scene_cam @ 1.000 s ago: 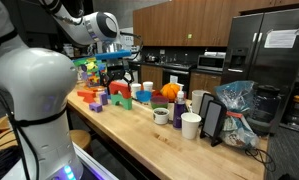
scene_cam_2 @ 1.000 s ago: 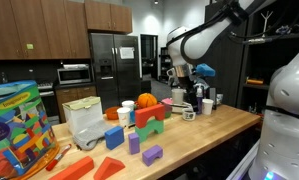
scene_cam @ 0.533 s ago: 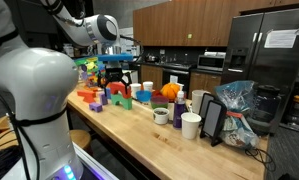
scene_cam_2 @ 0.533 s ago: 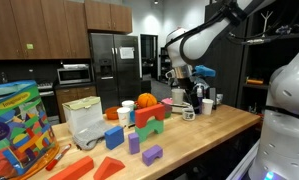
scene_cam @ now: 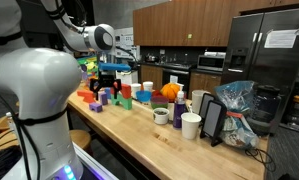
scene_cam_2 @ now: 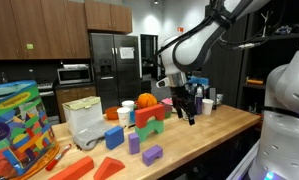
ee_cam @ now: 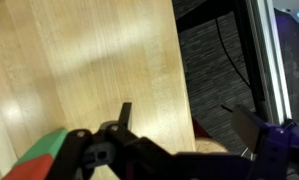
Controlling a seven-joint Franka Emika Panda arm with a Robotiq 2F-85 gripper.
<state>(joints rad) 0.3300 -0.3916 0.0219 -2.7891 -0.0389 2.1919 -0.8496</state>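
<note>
Fingers (scene_cam_2: 192,110) have dropped, spread wide, beside green block (scene_cam_2: 152,127) lying lengthwise along table (scene_cam_2: 221,128)

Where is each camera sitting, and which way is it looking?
Exterior view: close beside the robot's white body, facing across the wooden table toward the fridge; arm and open claw show.
Exterior view: near the toy block box, facing across the table toward the kitchen; body, arm and claw show.
Wrist view: on the wrist, facing down at the table edge and dark floor; claw fingers and a green-and-red block show.
Shared: both exterior views show the claw, fridge and orange toy.
</note>
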